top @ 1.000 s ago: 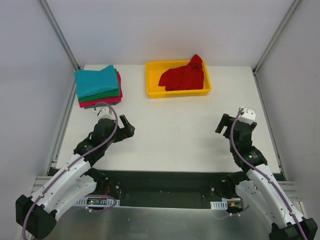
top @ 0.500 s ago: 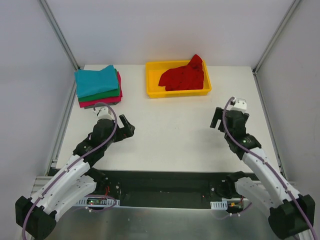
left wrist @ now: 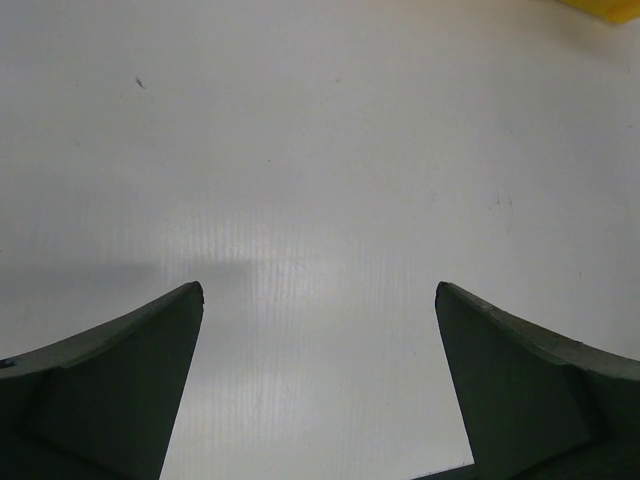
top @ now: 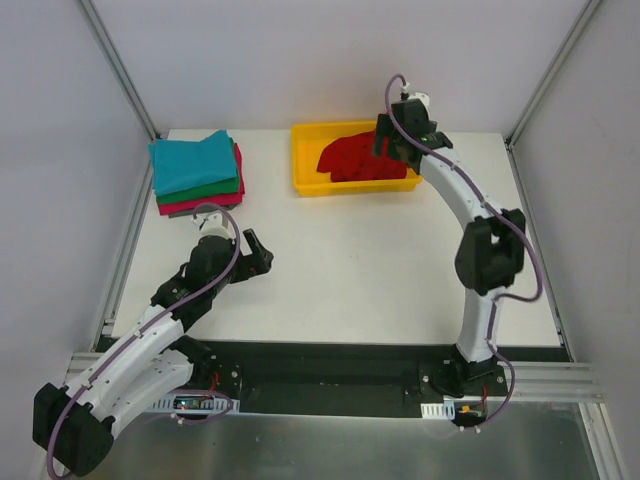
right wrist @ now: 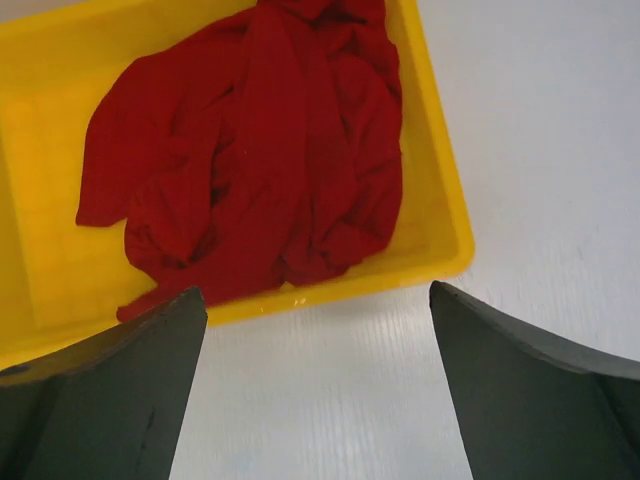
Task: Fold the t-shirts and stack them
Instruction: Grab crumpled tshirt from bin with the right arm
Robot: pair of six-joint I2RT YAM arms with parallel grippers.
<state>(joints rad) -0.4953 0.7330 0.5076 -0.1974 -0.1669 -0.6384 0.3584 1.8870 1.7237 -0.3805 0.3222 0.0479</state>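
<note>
A crumpled bright red t-shirt (top: 362,157) lies in the yellow tray (top: 305,175) at the back; it also shows in the right wrist view (right wrist: 260,150). A stack of folded shirts sits at the back left: teal (top: 192,160) on top, green (top: 210,188) under it, then pink-red (top: 200,206), grey at the bottom. My right gripper (top: 384,138) is open and empty, held high by the tray's right end; in its wrist view (right wrist: 315,292) bare table shows between the fingers, just outside the tray rim (right wrist: 440,235). My left gripper (top: 258,256) is open and empty well above bare table (left wrist: 320,290).
The white table (top: 350,270) has grey walls on three sides and metal frame posts at the back corners. The right arm (top: 470,215) stretches from its base across the table's right half to the tray.
The right arm has swung from the near right of the table up and back to the yellow tray. The left arm has barely moved.
</note>
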